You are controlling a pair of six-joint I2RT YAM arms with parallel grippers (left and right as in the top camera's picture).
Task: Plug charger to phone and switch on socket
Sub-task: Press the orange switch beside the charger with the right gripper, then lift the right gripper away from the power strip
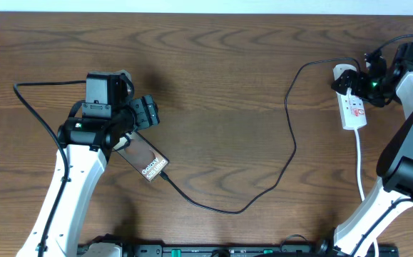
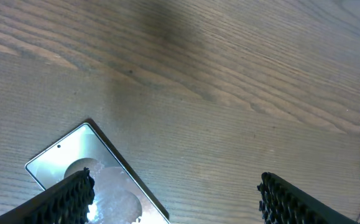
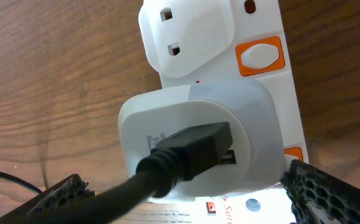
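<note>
The phone (image 1: 148,160) lies flat and slanted on the table. Its silvery top end shows in the left wrist view (image 2: 68,160). The charger cable (image 1: 292,143) runs from a small black plug (image 1: 165,175) at the phone's lower-right end up to a white adapter (image 3: 192,134) on the socket strip (image 1: 354,111). My left gripper (image 1: 129,137) is open and empty high above the phone's upper end (image 2: 176,202). My right gripper (image 1: 352,84) is open, its fingers straddling the adapter (image 3: 192,205). An orange switch (image 3: 260,55) sits beside an empty white socket (image 3: 189,34).
The strip's white cord (image 1: 361,164) runs down toward the right arm's base. The black cable loops wide across the middle of the wooden table (image 1: 220,86). The right arm's own black wires arch to the right of the strip's far end.
</note>
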